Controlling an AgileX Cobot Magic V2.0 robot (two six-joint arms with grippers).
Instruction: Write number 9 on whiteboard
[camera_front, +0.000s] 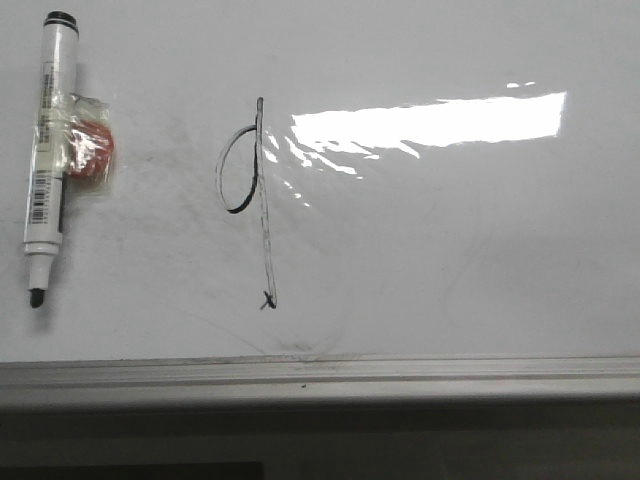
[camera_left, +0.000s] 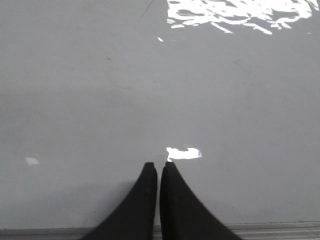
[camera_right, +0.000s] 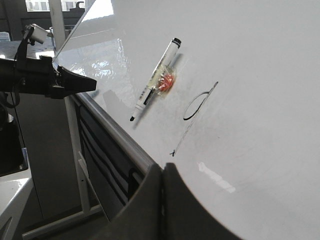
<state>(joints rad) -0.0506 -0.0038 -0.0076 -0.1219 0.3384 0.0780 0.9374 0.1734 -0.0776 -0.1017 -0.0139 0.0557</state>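
The number 9 stands drawn mid-surface on the whiteboard, its stem reaching toward the near edge. A marker lies by the left edge. Left gripper and right gripper both have jaws pressed together, empty

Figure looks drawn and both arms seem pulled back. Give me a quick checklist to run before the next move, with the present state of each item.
1. The number 9 present on the whiteboard, closed loop plus long stem: ok.
2. Stem end clean: not ok, a small squiggle sits at its foot.
3. Marker released, lying on the board apart from the figure: ok.
4. Marker capped: not ok, its black tip is bare.
5. Left gripper empty, fingers together: ok.
6. Right gripper empty, fingers together, off the drawn figure: ok.
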